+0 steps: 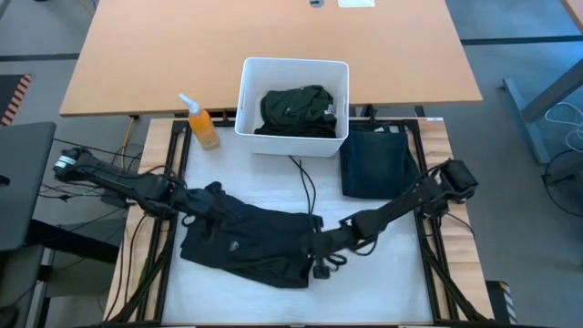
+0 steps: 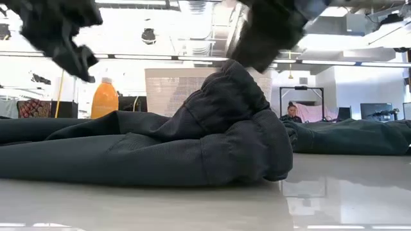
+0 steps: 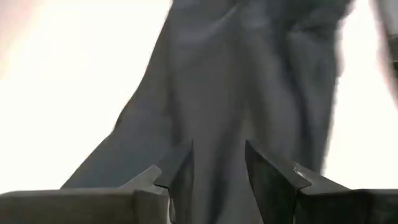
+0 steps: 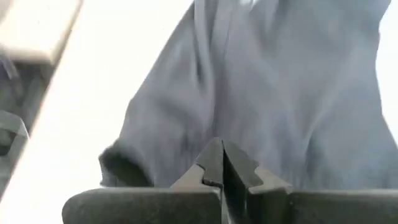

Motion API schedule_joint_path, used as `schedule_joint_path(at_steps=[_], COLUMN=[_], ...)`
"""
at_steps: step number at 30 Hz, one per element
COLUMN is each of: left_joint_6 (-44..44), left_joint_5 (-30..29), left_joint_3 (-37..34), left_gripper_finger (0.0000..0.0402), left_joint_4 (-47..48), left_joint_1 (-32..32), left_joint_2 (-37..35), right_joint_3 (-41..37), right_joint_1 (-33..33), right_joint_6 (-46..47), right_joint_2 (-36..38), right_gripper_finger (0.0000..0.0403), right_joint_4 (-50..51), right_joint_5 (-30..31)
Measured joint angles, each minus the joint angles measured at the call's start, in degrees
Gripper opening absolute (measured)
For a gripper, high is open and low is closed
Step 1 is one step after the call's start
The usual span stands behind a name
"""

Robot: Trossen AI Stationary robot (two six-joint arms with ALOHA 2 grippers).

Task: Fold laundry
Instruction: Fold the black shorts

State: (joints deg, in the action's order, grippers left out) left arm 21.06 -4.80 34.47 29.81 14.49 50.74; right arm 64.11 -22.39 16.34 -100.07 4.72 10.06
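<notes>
A dark garment [image 1: 246, 241] lies spread across the middle of the white table [image 1: 383, 292]. My left gripper [image 1: 202, 202] comes in from the left at the garment's far left corner, with its two parted fingers empty above the dark cloth. My right gripper [image 1: 321, 244] reaches in from the right and is shut on the garment's right end. In the low view that end rises to a peak [image 2: 234, 74] under the right gripper [image 2: 266, 35]. The left gripper [image 2: 61, 35] hangs above the flat left part. My left gripper has nothing between its two fingers, which slant down from the table's left. The cloth lies on the table below the fingers. My right gripper pinches a bunch of cloth at the garment's right end [image 4: 211, 134] between its shut fingers, slanting down from the table's right. That end is drawn up into a peak, while the rest of the garment lies on the table.
A white bin [image 1: 248, 100] holding a dark green garment [image 1: 296, 109] stands at the table's far edge. An orange spray bottle [image 1: 202, 123] stands left of it. A folded navy garment [image 1: 375, 162] lies at the far right. A black cable [image 1: 305, 182] runs from the bin.
</notes>
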Motion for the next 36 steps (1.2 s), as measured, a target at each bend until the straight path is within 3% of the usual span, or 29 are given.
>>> schedule_joint_path(at_steps=[3,7,12,16,21,28,31,36], left_joint_6=[0.7,2.1,2.6,1.5,1.1,2.1,2.1,1.7], left_joint_5=[0.7,1.7,1.0,1.2,2.1,1.6,1.5,2.0], left_joint_3=[-3.5,-9.0,-10.6,-10.4,-10.1,-10.2,-10.2,-10.1], left_gripper_finger=[0.0112,0.0078,0.0029,0.0005,0.0001,0.0000,0.0000,0.0000], left_joint_4=[1.1,-1.2,-3.9,-6.6,-5.8,-5.8,-5.8,-6.1], left_joint_1=[-3.2,-7.3,-11.0,-12.7,-15.0,-17.3,-17.5,-17.6], left_joint_2=[0.9,5.7,13.1,17.2,19.4,19.4,19.4,19.2], right_joint_3=[-1.0,3.6,11.8,17.8,18.8,18.3,16.3,9.9], right_joint_1=[0.0,-0.2,0.8,1.1,-0.9,-4.7,-5.9,-5.9], right_joint_6=[-1.1,-2.7,-2.5,-2.4,-2.4,-1.5,0.1,3.5], right_joint_2=[-1.1,-8.8,-18.5,-21.2,-18.7,-11.3,-6.9,-2.1], right_gripper_finger=[0.0019,0.0019,0.0019,0.0019,0.0019,0.0020,0.0020,0.0020], right_joint_4=[-12.5,-15.2,-11.2,3.5,18.0,30.1,29.9,15.6], right_joint_5=[0.5,0.3,-0.2,-4.1,-5.3,-4.9,-1.6,4.5])
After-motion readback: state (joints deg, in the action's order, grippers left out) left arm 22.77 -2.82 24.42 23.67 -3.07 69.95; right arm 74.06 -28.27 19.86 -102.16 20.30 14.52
